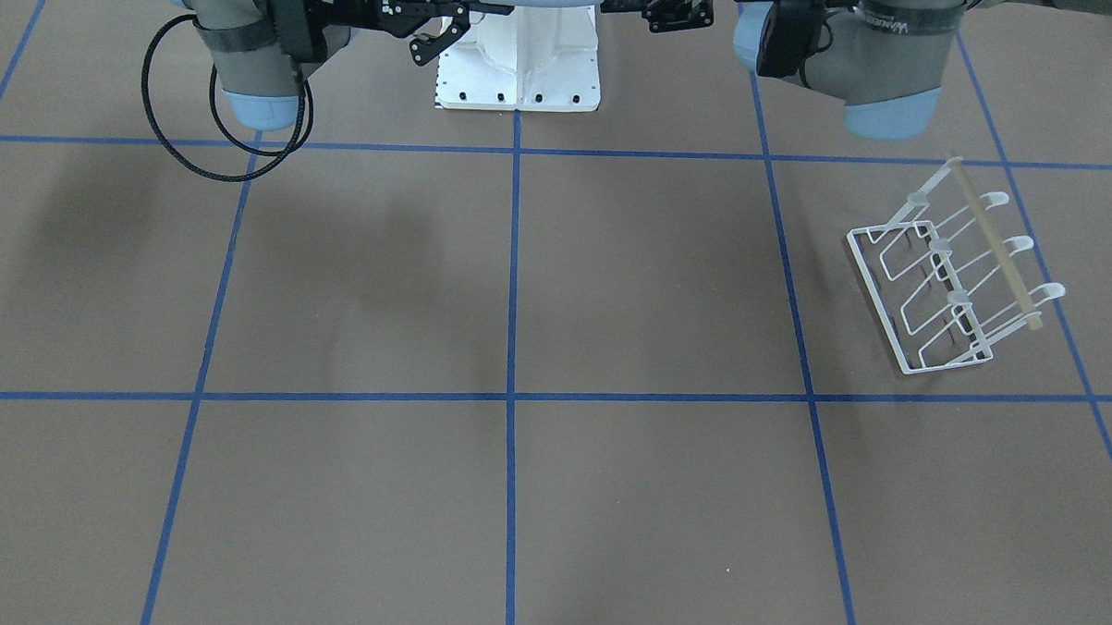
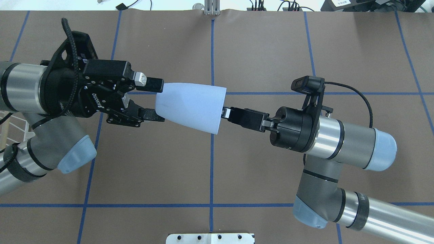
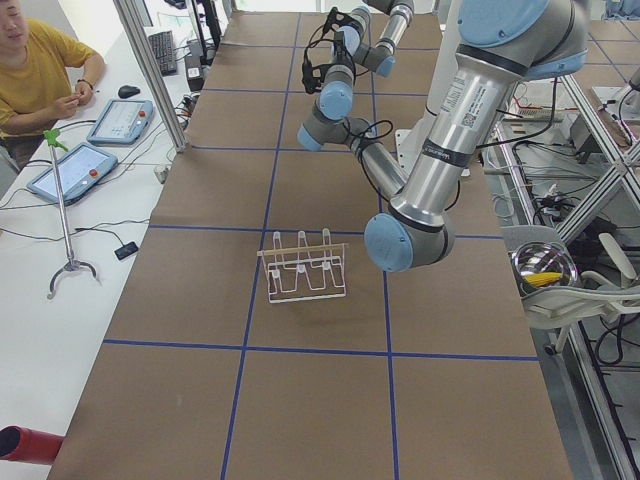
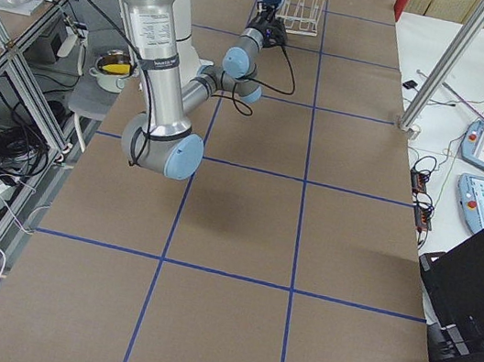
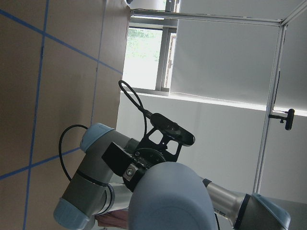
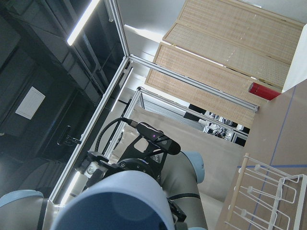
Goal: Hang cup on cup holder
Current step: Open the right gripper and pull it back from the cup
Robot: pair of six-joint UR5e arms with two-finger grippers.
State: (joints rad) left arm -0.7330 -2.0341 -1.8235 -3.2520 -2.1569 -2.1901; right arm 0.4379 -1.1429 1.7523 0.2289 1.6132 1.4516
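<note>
The light blue-grey cup (image 2: pixel 191 106) hangs on its side in the air between my two grippers, above the table near the robot's base. My right gripper (image 2: pixel 224 112) is shut on its wide rim. My left gripper (image 2: pixel 162 101) is wide open at the narrow base. The cup fills the bottom of the left wrist view (image 5: pixel 172 199) and of the right wrist view (image 6: pixel 120 201). The white wire cup holder (image 1: pixel 955 271) with its wooden rod stands on the table on my left side, apart from both grippers. It also shows in the exterior left view (image 3: pixel 305 268).
The white robot pedestal (image 1: pixel 518 66) stands at the table's edge below the cup. Blue tape lines grid the brown table (image 1: pixel 513 496). An operator (image 3: pixel 35 60) sits at a side desk with tablets. A steel bowl (image 3: pixel 543 268) sits off the table.
</note>
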